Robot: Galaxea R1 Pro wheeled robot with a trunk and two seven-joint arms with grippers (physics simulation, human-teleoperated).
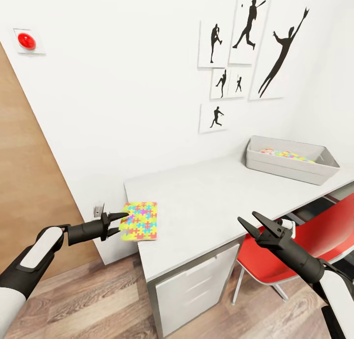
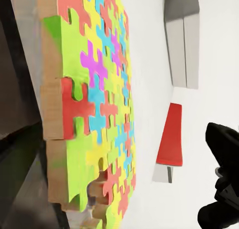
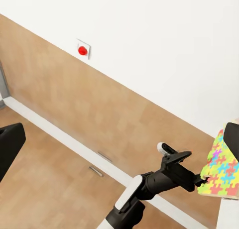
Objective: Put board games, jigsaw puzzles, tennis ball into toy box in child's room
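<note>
Two jigsaw puzzles (image 1: 140, 221) (one inside the toy box (image 1: 291, 168)), one table (image 1: 206, 206), one red chair (image 1: 305, 245).

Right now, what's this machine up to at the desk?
It's tidying toys. Its left gripper is open at the edge of a colourful jigsaw puzzle box lying at the near left end of the table, apparently about to grasp it. The right gripper hangs open and empty above the table's front edge. At the far end sits the grey toy box, with another jigsaw-patterned box already inside.
</note>
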